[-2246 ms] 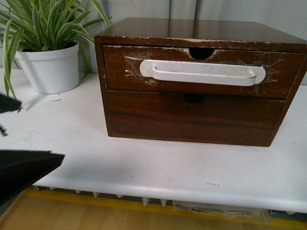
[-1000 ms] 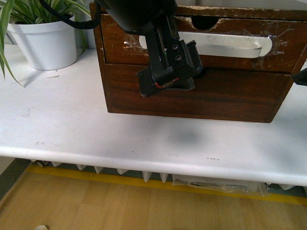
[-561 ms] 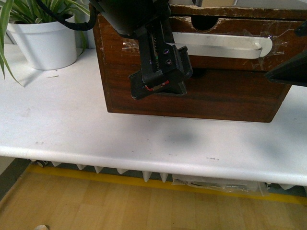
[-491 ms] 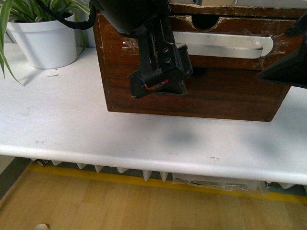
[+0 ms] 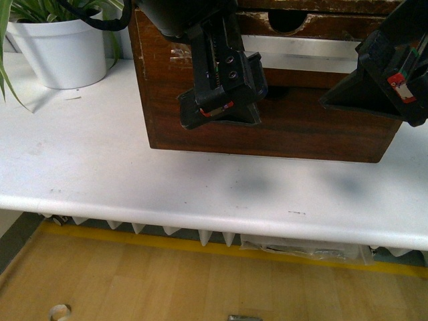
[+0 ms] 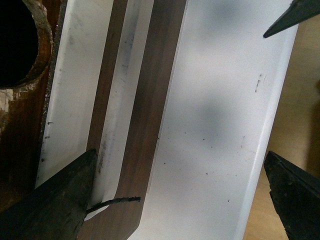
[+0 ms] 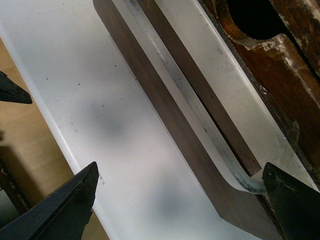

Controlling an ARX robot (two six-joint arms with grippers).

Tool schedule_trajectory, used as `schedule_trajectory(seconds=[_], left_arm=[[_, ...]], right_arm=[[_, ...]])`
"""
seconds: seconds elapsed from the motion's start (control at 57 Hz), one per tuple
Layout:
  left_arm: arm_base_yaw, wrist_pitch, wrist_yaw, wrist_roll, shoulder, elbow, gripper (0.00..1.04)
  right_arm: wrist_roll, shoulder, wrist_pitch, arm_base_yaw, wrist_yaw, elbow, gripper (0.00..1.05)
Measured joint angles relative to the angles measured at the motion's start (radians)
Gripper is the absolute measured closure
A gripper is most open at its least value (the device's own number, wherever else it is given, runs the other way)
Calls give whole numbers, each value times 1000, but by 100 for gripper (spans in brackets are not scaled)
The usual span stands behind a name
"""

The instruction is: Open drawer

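White plant pot (image 5: 57, 53) sits far left on the desk (image 5: 100, 167), well clear of the action. The dark wooden cabinet (image 5: 144, 100) stands at the back of the desk. The drawer (image 5: 334, 25) is in its top slot, with the semicircular notch (image 5: 289, 20) cut into its chipped upper edge and the long white handle (image 5: 301, 53) running across its face. Below it is the plain lower drawer front (image 5: 294, 127).

Both arms crowd the front of that cabinet. The left hand (image 5: 221, 110) hangs before the left part of the handle and blocks the view of that end; the right hand (image 5: 384, 93) covers the right end.

Left wrist view: the fingers (image 6: 50, 200) are spread wide, gripping nothing, and one tip lies over the handle (image 6: 70, 90); contact I cannot tell. Right wrist view: the fingers (image 7: 55, 210) are also spread wide and empty, with the far one beside the handle's curved end (image 7: 240, 175).
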Motion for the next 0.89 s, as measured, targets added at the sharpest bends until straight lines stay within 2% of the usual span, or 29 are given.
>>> schedule_trajectory(seconds=[0.333,0.895], left_arm=[[0,-33,0,26,-3,4,6],[-13,-193,19,130,-77,-30,6]], right_arm=[[9,33,-15,6,-42,24,9],[-81,8,-206,47,-150,32,9]])
